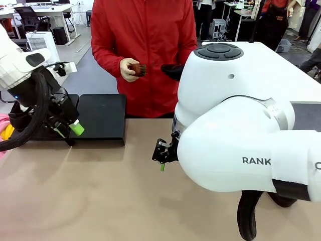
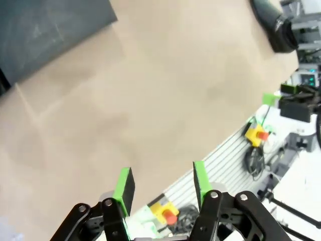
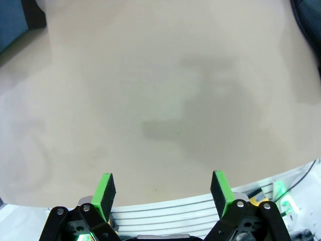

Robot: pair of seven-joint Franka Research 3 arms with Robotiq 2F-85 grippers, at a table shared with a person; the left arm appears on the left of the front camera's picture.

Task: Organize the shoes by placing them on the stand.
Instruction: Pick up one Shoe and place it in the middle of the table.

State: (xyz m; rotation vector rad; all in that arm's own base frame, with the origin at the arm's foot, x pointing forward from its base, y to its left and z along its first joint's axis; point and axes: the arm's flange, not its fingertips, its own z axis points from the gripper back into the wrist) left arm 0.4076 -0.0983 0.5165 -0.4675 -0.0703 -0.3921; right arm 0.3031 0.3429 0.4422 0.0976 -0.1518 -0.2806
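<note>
At the far side of the table (image 1: pixel 100 201), in the front view, a person's hand (image 1: pixel 128 69) holds a small brown object (image 1: pixel 138 69), and just beside it a dark shape that is probably a shoe (image 1: pixel 173 72) shows at chest height, mostly hidden behind the right arm, so its long axis cannot be told. The stand (image 1: pixel 103 118) lies bare at the far left, with the left gripper (image 1: pixel 69 131) at its near edge. The right gripper (image 1: pixel 162 163) hangs mid-table, below and nearer the shoe, and looks the likelier one to receive it. The left wrist view adds what the front cannot: its green pads (image 2: pixel 124 183) stand partly apart with nothing between them, bare tabletop below and a corner of the stand at upper left. The right wrist view shows its pads (image 3: pixel 106 193) spread wide and empty over bare table; the shoe lies up and away from these jaws.
</note>
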